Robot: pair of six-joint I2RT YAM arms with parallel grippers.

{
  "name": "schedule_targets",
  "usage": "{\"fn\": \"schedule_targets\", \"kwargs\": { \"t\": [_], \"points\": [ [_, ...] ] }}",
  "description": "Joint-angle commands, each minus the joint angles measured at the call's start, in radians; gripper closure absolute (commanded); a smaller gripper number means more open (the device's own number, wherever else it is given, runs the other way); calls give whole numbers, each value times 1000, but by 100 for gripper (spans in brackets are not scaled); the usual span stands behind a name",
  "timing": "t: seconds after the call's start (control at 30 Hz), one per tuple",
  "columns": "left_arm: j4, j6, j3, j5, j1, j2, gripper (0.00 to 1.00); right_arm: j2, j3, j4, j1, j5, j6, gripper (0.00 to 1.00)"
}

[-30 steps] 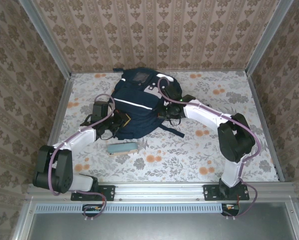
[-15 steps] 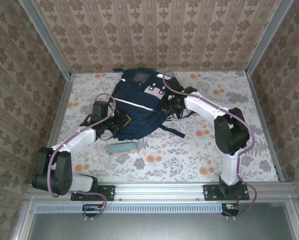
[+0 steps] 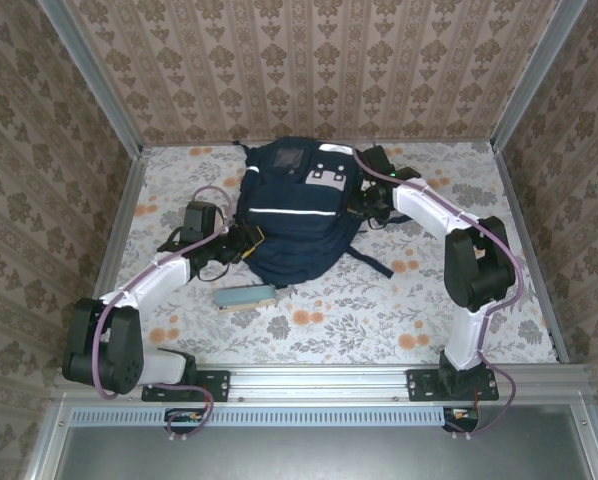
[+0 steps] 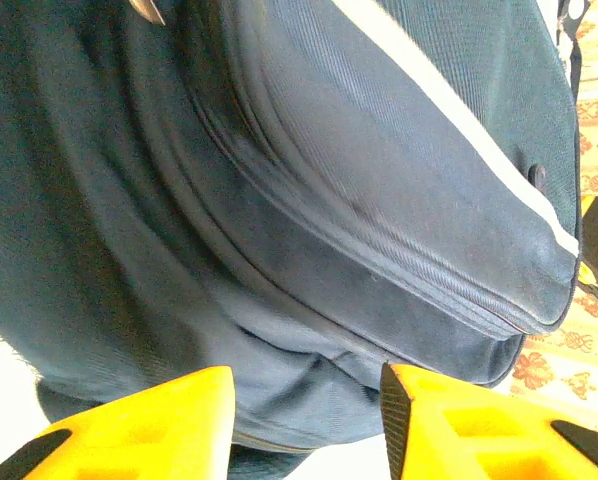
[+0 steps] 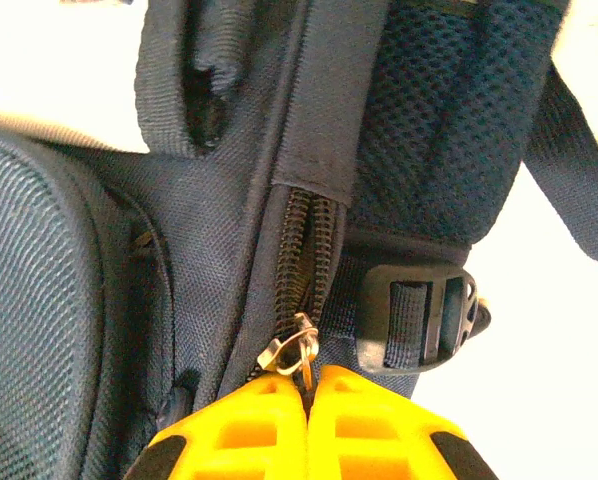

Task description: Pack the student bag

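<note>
Floral counter [image 3: 379, 300] holds the student bag [image 3: 294, 215]; right hand [image 5: 306, 385] pinches its zipper pull [image 5: 293, 351], left hand [image 4: 307, 400] open alongside.

My overhead camera sits above and behind both arm bases, looking down and forward over the whole table [image 3: 379, 310]. The camera on my left wrist looks out past the left gripper [image 4: 307, 400], very close to the student bag [image 4: 309, 200] and facing its side. The right wrist camera looks past the right gripper [image 5: 307, 385], closer still, at a zipper pull [image 5: 291, 352]. All three views share the bag.
</note>
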Motion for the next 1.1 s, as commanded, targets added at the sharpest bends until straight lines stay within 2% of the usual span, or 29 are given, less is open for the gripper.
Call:
{"fn": "schedule_targets", "kwargs": {
  "t": [0.0,0.1,0.17,0.33,0.5,0.7,0.9,1.07],
  "points": [
    [-24,42,49,-25,-14,-24,52,-78,-26,-44,-33,26,-41,92],
    [-45,54,70,-40,-21,-14,49,-115,-30,-41,-35,20,-49,61],
    [-56,54,76,-51,-23,-10,47,-149,-45,-17,-36,-18,-71,50],
    [-61,51,83,-60,-31,7,46,-227,-71,45,-35,-91,-98,36],
    [-43,41,100,-59,-54,41,45,-179,-63,103,-36,-169,-104,21],
    [-35,36,126,-51,-89,78,45,-72,-8,135,-34,-272,-104,12],
    [-28,31,131,-48,-110,102,45,30,77,95,-29,-286,-123,11],
    [11,19,128,-41,-140,138,45,56,85,50,-15,-292,-189,10]
  ]
}}
